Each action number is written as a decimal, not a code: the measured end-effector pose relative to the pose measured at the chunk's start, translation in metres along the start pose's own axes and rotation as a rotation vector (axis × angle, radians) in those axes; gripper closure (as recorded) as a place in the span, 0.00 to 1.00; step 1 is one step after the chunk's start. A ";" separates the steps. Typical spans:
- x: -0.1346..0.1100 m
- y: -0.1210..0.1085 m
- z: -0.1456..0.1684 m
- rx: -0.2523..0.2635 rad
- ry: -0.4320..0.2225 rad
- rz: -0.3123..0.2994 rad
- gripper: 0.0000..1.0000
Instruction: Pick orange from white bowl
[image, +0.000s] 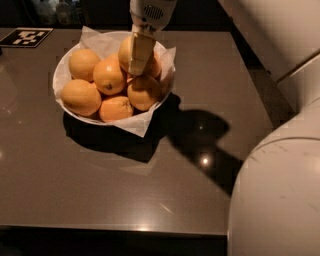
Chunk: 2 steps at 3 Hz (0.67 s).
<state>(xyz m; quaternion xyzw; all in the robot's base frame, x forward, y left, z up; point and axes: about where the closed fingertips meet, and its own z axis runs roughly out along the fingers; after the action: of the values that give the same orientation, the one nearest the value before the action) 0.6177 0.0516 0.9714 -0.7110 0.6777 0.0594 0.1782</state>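
Black-and-white marker tag (25, 36) on dark table (150, 185)

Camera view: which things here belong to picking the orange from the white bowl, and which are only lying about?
For the job:
- orange, at the back of the bowl
- white bowl
- gripper, down at that orange

Lying about:
- other fruits in the bowl
- marker tag, far left corner
- table

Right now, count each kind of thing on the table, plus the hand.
Round yellow-orange fruits: 7, one partly hidden
Wide white paper-lined bowl: 1
Black-and-white square marker: 1
Robot hand, against the bowl's rear fruit: 1
Total: 10
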 end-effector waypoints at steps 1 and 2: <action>-0.013 0.004 -0.026 0.069 -0.020 -0.030 1.00; -0.026 0.018 -0.059 0.123 -0.046 -0.049 1.00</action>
<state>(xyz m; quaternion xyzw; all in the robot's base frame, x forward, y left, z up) 0.5890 0.0564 1.0321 -0.7136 0.6581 0.0297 0.2385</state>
